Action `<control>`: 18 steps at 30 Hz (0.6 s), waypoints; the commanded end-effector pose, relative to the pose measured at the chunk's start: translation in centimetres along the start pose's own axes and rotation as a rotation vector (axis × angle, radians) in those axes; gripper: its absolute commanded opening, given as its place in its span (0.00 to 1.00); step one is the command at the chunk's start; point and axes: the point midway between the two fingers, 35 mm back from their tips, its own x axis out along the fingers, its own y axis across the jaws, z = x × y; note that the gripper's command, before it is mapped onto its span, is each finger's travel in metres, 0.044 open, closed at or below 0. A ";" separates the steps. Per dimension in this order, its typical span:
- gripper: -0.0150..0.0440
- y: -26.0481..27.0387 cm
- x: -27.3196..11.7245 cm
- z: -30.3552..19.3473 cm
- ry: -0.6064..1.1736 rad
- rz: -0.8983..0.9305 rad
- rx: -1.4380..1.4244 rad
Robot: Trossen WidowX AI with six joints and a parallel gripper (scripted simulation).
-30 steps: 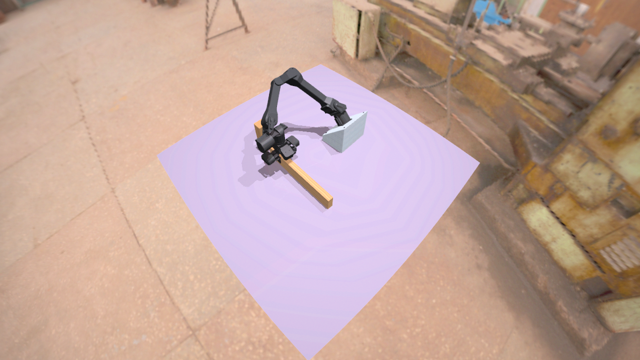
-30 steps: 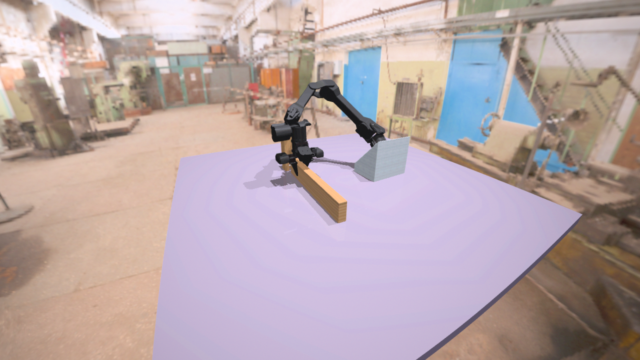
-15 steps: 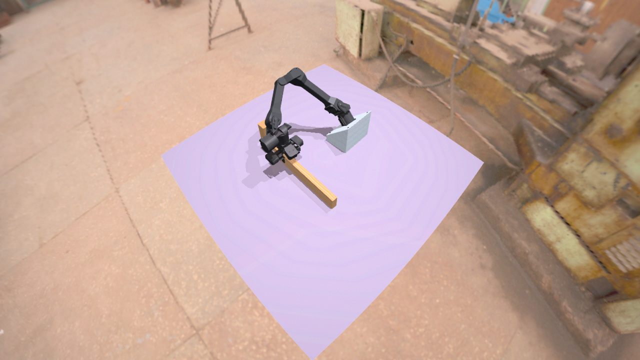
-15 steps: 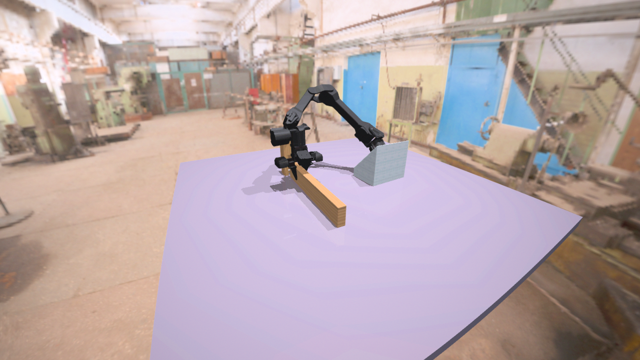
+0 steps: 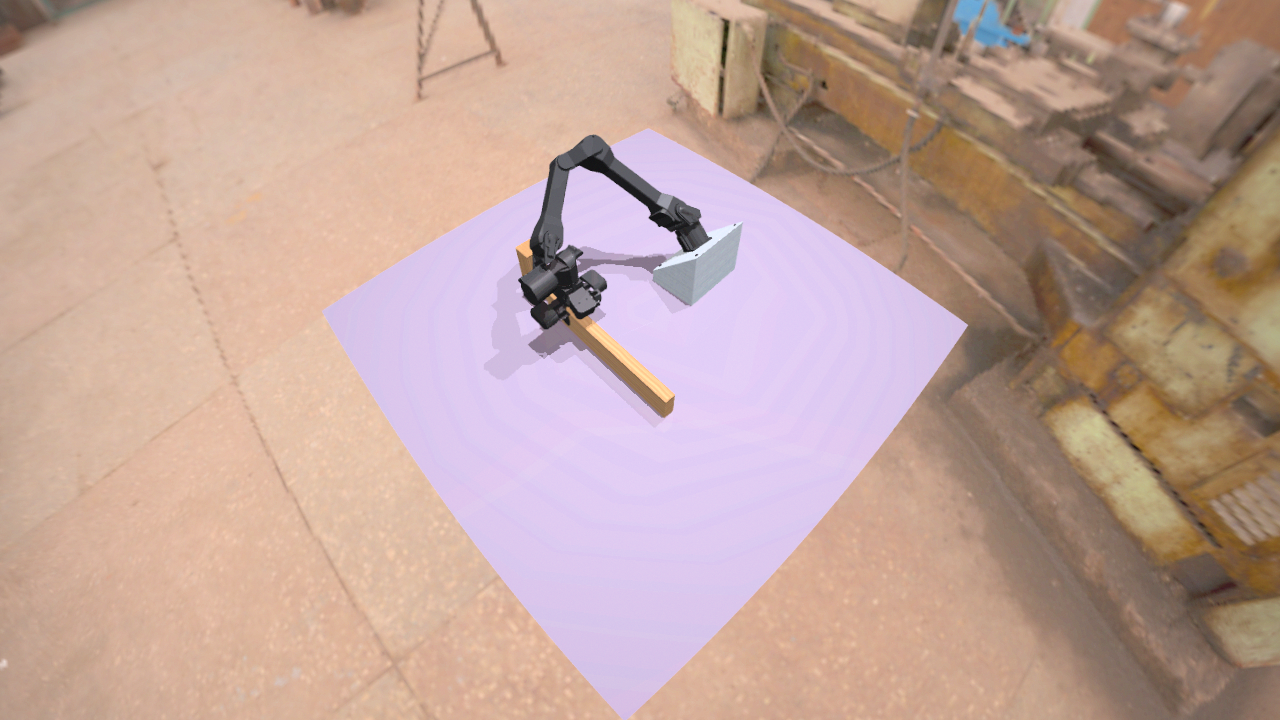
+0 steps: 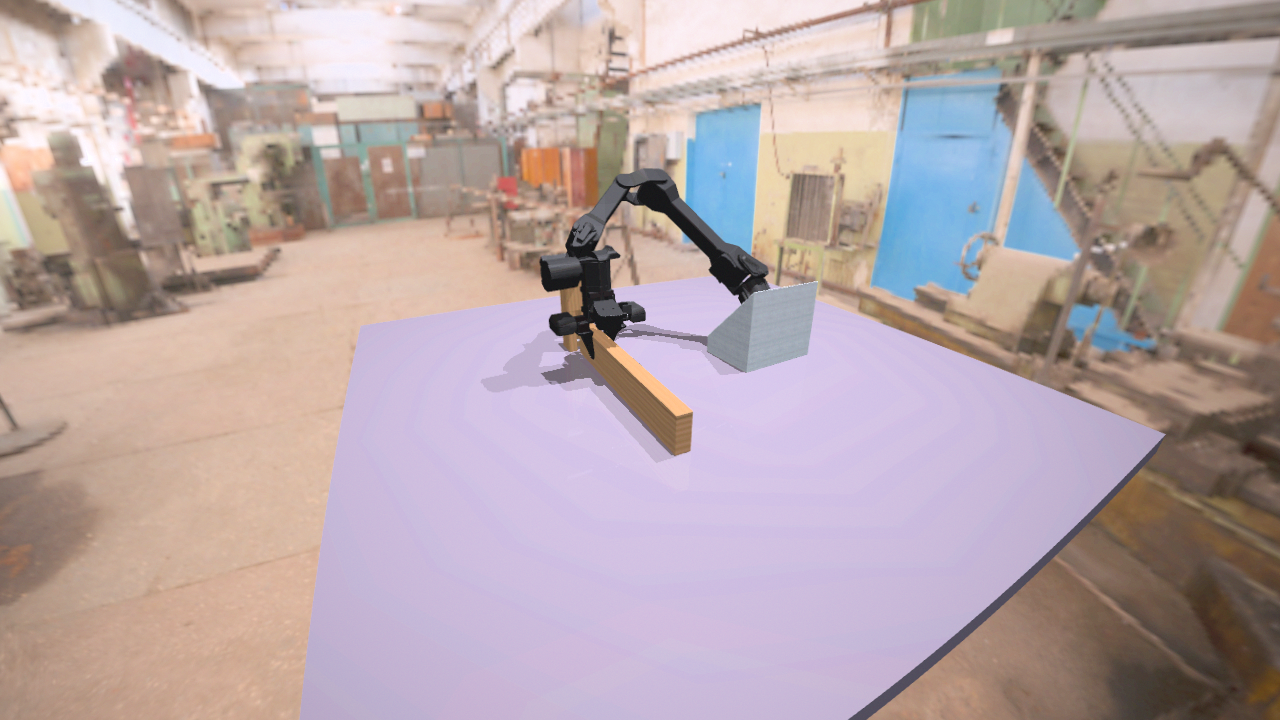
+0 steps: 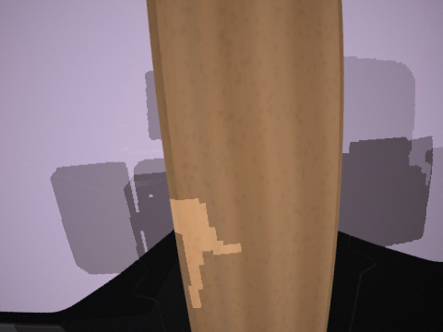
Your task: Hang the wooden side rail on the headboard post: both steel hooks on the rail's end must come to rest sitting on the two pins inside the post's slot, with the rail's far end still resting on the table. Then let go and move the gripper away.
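Observation:
The wooden side rail [image 5: 626, 365] [image 6: 640, 389] [image 7: 249, 115] stands on its narrow edge. Its far end is low at the front, on or very near the table. My gripper [image 5: 569, 319] [image 6: 594, 342] [image 7: 234, 225] points down and is shut on the rail near its post end, one finger on each side. The headboard post [image 5: 524, 257] [image 6: 569, 302] stands upright just behind the gripper, partly covered by it. The steel hooks, the slot and the pins are hidden behind the gripper and arm, so I cannot tell whether the hooks sit on the pins.
A pale grey wedge-shaped block [image 5: 713, 268] [image 6: 780, 326] stands right of the gripper, at the arm's base. The arm arches over from there. The lilac table top [image 5: 626, 555] [image 6: 581, 582] carries everything, and its edges show in the top and exterior views.

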 end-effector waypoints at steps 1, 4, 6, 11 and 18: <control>0.25 -0.1 -0.6 0.2 -0.001 -0.011 -0.009; 0.25 -0.1 -0.6 0.2 -0.001 -0.011 -0.009; 0.25 -0.1 -0.6 0.2 -0.001 -0.011 -0.009; 0.25 -0.1 -0.7 0.2 -0.001 -0.011 -0.009; 0.25 -0.1 -0.8 0.2 -0.001 -0.011 -0.009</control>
